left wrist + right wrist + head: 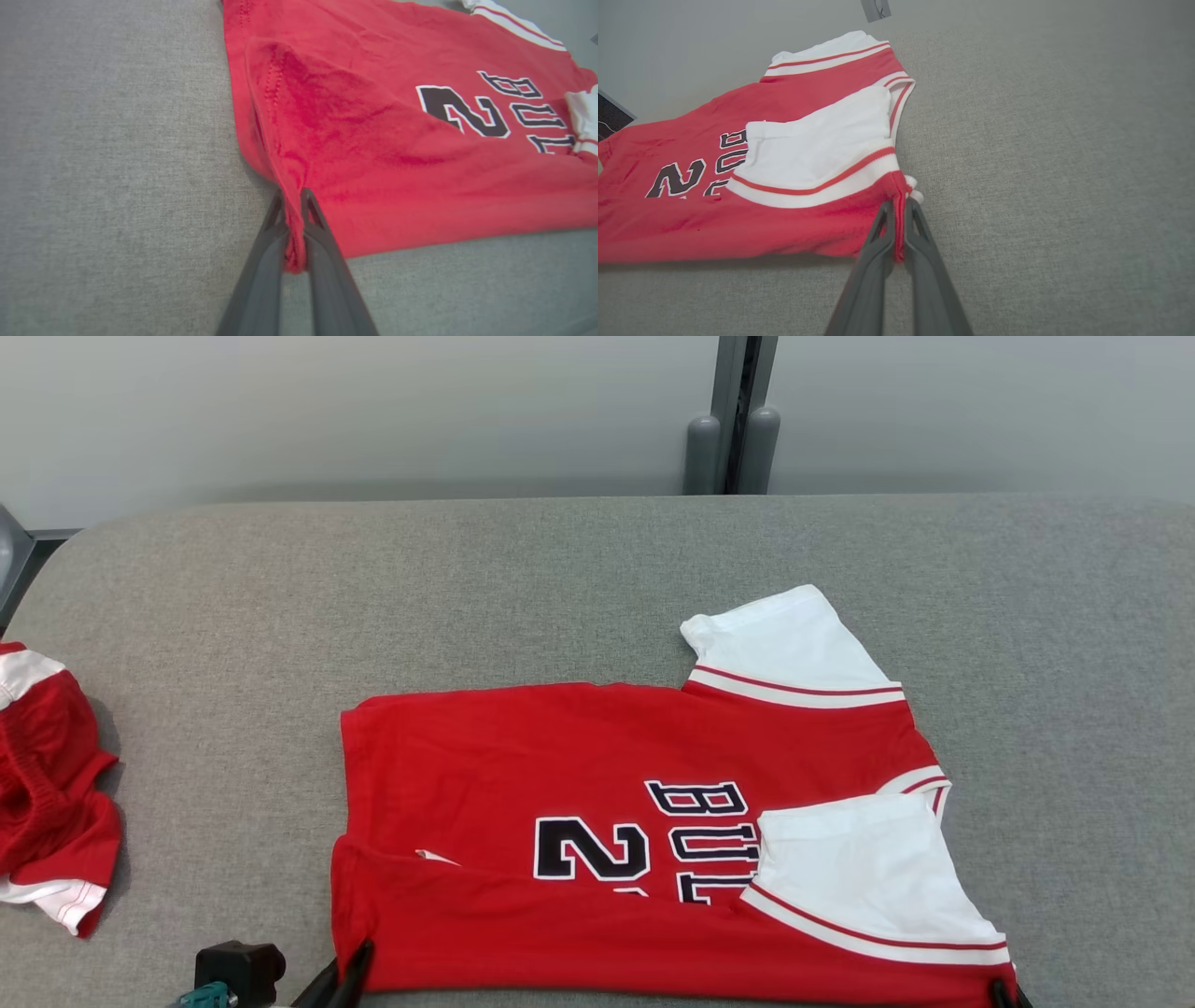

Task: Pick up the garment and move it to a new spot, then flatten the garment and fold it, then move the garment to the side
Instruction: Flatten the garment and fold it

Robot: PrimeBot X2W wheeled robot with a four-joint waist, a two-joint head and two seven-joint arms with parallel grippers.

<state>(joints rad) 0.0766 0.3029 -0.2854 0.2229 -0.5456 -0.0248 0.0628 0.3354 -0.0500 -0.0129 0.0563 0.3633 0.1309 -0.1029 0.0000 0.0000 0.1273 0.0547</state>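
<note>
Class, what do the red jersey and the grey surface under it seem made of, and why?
Red jersey: soft matte knit, probably cotton; it bunches, with stitched hems.
Grey surface: matte woven cloth, perhaps upholstery; flecked weave shows.

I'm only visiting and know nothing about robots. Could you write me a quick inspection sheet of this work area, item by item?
Surface: grey fabric-covered table, flat.
Job's things: red garment lying flat, near edge folded over part of its lettering, one white sleeve on top.
Clutter: second red-and-white garment, crumpled at the left edge.
Claws: left claw shut on the garment's hem corner; right claw shut on its sleeve-side corner.
Cables: nothing seen.
Surroundings: pale wall, dark post behind the table.
</note>
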